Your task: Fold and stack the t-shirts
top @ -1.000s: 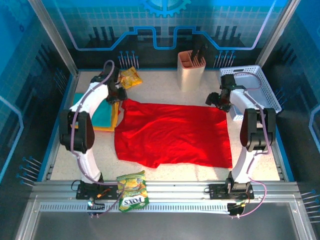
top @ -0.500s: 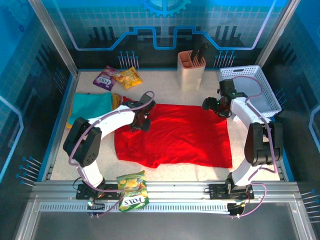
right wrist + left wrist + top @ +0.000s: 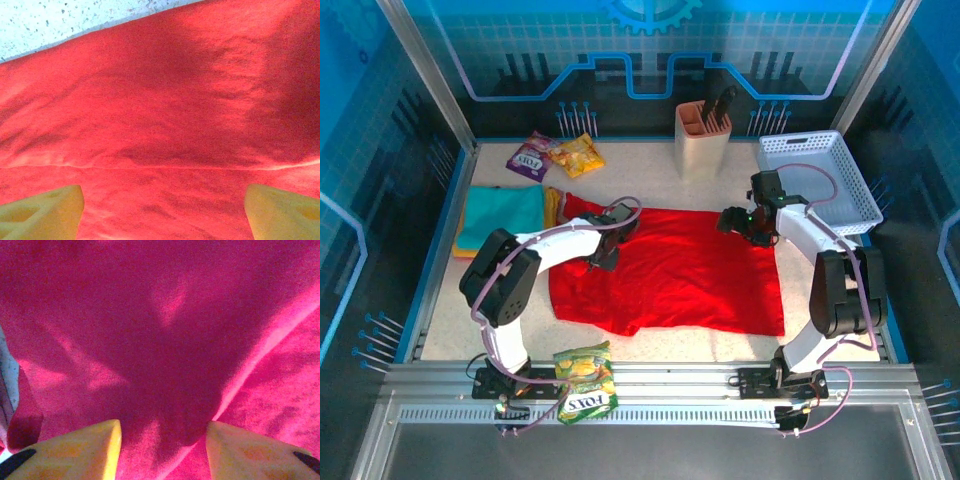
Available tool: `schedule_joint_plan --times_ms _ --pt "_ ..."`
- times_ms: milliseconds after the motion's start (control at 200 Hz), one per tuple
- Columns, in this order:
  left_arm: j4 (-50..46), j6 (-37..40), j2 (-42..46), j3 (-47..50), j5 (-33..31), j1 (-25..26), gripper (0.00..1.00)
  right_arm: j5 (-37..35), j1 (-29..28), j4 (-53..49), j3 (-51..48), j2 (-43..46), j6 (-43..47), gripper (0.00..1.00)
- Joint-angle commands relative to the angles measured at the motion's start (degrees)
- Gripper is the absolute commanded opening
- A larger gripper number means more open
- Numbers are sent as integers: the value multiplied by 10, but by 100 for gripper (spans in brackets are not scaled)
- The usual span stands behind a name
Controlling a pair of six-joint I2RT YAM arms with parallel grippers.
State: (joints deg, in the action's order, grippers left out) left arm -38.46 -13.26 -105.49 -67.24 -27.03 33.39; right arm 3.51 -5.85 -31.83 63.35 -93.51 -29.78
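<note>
A large bright red t-shirt (image 3: 680, 270) lies spread flat over the middle of the table. A folded teal shirt (image 3: 500, 212) rests at the left on an orange-yellow one (image 3: 552, 205), of which only an edge peeks out. My left gripper (image 3: 603, 255) hovers over the red shirt's upper left part, open, with red cloth (image 3: 165, 355) beneath its yellow fingers (image 3: 80, 450). My right gripper (image 3: 732, 220) is low over the shirt's far right edge, open wide, its fingertips (image 3: 45, 212) apart above red cloth (image 3: 165, 135).
Two snack packets (image 3: 560, 155) lie at the back left, and another packet (image 3: 585, 380) sits on the near rail. A beige holder (image 3: 702, 140) stands at the back centre. A white basket (image 3: 820, 180) stands at the right, beside the right arm.
My left gripper has swung from the teal stack rightward onto the red shirt's upper left part. My right gripper has shifted left onto the shirt's far right edge.
</note>
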Motion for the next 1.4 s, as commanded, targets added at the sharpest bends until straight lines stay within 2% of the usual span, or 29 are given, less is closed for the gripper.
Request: schedule_joint_plan --times_ms 0,90,235,310,515,826,991,1036,1106,1181,1261,1396 --pt "5 4 -18 9 -50 4 43 11 -7 4 0 11 -6 83" --pt "14 24 -19 5 -63 4 36 11 -7 3 3 8 -5 83" --pt "2 69 -28 -28 -58 3 9 12 -7 1 4 3 -5 82" --pt "-5 92 -33 -47 -53 3 3 12 -7 2 2 3 -6 81" --pt "-34 160 -51 -113 -43 -21 0 16 -7 3 -2 3 -5 81" --pt "-83 289 -120 -282 8 -79 0 27 -7 2 5 -6 -5 80" --pt "-105 290 -186 -380 40 -106 0 39 -7 4 2 -10 -6 80" --pt "-101 295 -197 -395 39 -108 5 41 -8 5 1 -9 -7 79" --pt "-97 301 -209 -411 42 -111 24 42 -7 4 -2 -6 -6 79" --pt "-110 295 -219 -430 35 -113 50 41 -8 2 -3 -3 -4 79" --pt "-125 262 -216 -442 41 -122 54 41 -8 2 -6 -1 -3 79" --pt "-139 182 -168 -424 97 -138 56 42 -10 5 -8 -4 -5 79"
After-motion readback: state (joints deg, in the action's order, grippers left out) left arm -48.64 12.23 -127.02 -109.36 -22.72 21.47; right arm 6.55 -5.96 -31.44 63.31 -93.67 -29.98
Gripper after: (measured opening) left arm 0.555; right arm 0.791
